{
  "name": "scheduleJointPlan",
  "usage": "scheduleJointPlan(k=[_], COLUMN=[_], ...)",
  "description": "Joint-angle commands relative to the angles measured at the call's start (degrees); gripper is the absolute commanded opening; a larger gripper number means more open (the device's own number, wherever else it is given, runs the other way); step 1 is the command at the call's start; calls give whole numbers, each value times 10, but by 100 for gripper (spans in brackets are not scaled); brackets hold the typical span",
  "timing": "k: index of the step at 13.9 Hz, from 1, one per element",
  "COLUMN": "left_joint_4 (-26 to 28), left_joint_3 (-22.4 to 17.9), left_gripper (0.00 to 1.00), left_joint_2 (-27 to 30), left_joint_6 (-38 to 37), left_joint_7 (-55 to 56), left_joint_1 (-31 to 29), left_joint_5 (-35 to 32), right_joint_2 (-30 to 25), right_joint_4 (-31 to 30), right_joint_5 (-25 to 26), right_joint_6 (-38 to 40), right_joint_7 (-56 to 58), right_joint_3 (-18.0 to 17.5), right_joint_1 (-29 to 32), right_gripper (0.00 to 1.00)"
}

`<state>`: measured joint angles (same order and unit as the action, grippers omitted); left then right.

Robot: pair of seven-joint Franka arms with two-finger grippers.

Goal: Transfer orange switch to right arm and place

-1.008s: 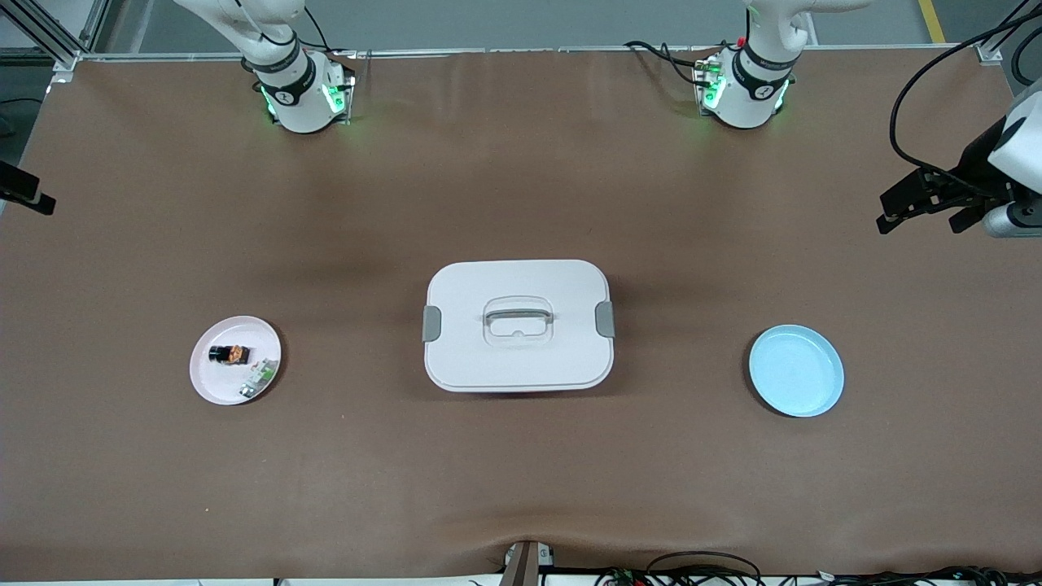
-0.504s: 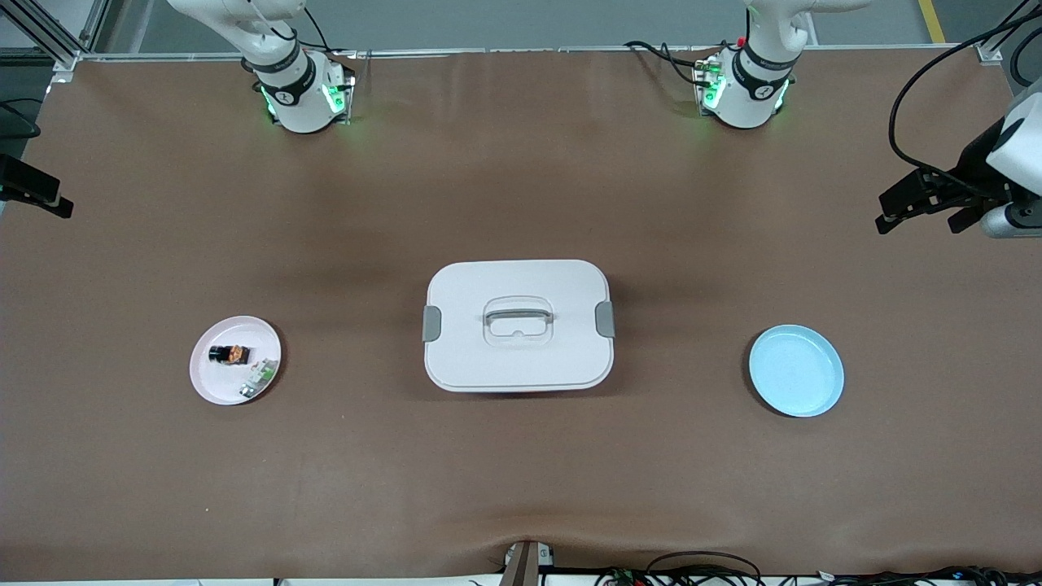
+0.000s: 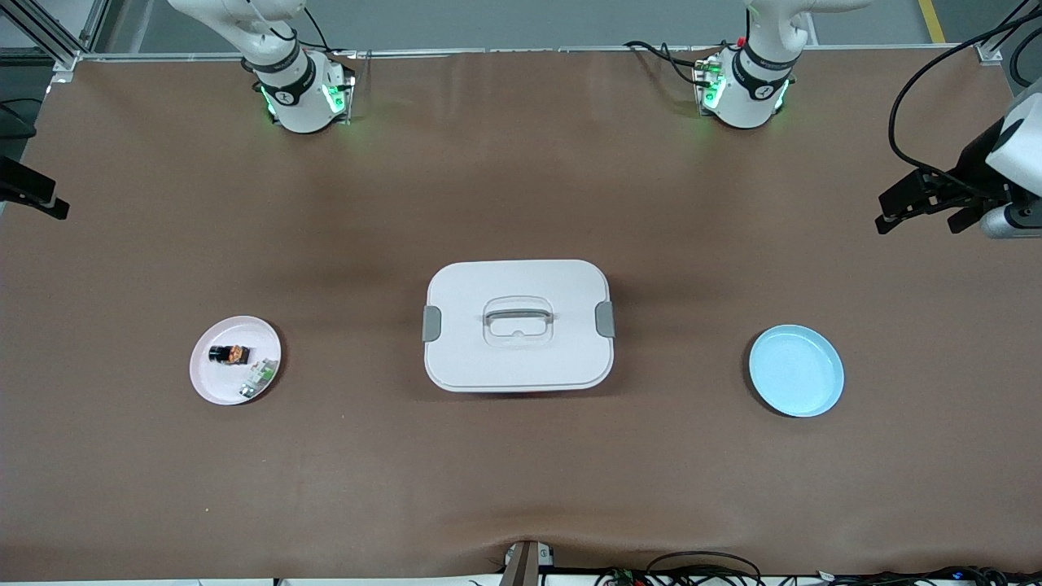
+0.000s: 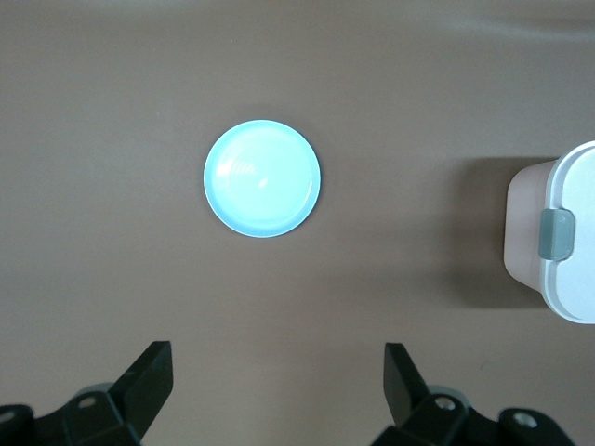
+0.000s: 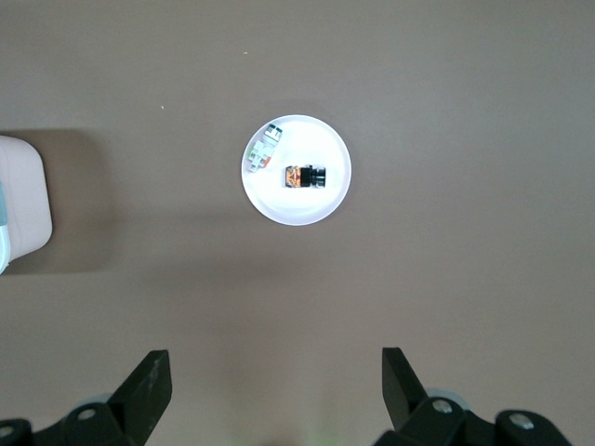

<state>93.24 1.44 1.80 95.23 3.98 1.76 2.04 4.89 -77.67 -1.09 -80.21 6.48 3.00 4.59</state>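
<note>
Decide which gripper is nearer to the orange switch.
Right. The right gripper hangs open, high over the table near the pink plate holding the orange switch; the left gripper waits open at the blue plate's end.

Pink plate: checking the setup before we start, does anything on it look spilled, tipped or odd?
Nothing stands out. The orange switch and a small white-and-green part both lie apart inside the pink plate, nothing spilled onto the table.

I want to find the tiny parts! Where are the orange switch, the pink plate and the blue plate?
orange switch [image 3: 229, 354]: front view, on its middle.
pink plate [image 3: 213, 389]: front view, on bare rim.
blue plate [image 3: 796, 370]: front view, on its centre.
</note>
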Motion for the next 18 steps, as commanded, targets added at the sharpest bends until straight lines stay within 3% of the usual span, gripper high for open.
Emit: scheduleJointPlan(k=[1,4,14,18], left_joint_4=[5,4,4,4], left_joint_3=[1,1,1,6], left_gripper=[100,100,100,100], left_joint_2=[6,3,2,2], left_joint_6=[4,4,3,-22], left_joint_7=[4,3,1,-3], left_joint_1=[-1,-1,0,4], left_joint_5=[-4,-4,-5,-41], right_joint_2=[-8,-8,-9,-16], right_joint_4=[-6,-8,-7,-6], right_joint_5=[-2,-1,7,7], right_joint_6=[2,3,8,-3], right_joint_7=[4,5,6,2], right_joint_3=[-5,-28,-29,-28], right_joint_1=[16,32,29,30], right_gripper=[100,100,100,100])
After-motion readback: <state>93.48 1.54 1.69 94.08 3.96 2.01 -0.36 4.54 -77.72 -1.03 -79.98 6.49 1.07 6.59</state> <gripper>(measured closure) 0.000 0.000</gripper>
